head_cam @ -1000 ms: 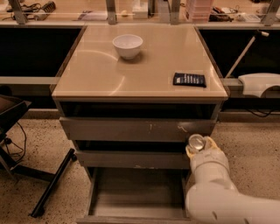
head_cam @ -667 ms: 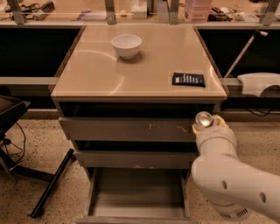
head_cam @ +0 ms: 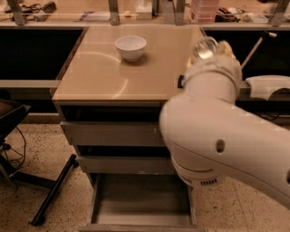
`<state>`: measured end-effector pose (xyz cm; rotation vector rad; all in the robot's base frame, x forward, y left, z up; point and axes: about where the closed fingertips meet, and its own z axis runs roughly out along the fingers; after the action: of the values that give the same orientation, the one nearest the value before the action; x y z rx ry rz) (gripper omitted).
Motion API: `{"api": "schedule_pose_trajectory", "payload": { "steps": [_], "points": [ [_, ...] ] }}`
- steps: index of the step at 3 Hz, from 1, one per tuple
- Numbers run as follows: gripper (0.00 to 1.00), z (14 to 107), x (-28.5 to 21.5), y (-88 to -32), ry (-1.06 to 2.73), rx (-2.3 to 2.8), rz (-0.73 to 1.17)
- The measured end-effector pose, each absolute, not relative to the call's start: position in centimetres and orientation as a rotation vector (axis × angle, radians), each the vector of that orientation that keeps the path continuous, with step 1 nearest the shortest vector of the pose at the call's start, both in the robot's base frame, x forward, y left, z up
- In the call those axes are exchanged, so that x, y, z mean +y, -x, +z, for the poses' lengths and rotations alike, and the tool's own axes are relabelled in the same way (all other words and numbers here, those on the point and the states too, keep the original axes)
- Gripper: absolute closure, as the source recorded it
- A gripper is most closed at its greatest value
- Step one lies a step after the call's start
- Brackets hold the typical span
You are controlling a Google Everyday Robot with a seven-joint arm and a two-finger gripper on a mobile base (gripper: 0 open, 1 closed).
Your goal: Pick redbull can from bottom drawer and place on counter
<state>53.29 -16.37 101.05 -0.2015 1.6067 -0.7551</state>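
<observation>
The redbull can (head_cam: 204, 48) shows its round silvery top at the end of my white arm, held up over the right side of the beige counter (head_cam: 99, 72). My gripper (head_cam: 212, 50) is shut on it, and the arm hides most of the can's body. The bottom drawer (head_cam: 140, 204) stands pulled open below, and its visible floor is bare.
A white bowl (head_cam: 131, 47) sits at the back middle of the counter. A dark packet (head_cam: 180, 81) peeks out from behind my arm at the counter's right edge. A black stand's legs (head_cam: 50, 195) lie on the floor to the left. A cluttered worktop (head_cam: 136, 9) runs behind.
My arm has risen from in front of the drawers up to counter height, carrying the can up and over the counter's right side.
</observation>
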Motion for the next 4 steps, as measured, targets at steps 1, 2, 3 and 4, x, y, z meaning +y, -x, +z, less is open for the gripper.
{"api": "schedule_pose_trajectory", "payload": {
  "steps": [1, 2, 3, 4],
  "points": [
    [1.00, 109.4, -8.7, -52.8, 0.322, 1.430, -0.784],
    [1.00, 106.8, -5.3, -55.9, 0.458, 1.449, -0.756],
    [1.00, 97.6, -5.0, -62.3, 0.580, 1.602, -0.675],
    [1.00, 92.6, -4.9, -64.4, 0.637, 1.675, -0.669]
  ]
}}
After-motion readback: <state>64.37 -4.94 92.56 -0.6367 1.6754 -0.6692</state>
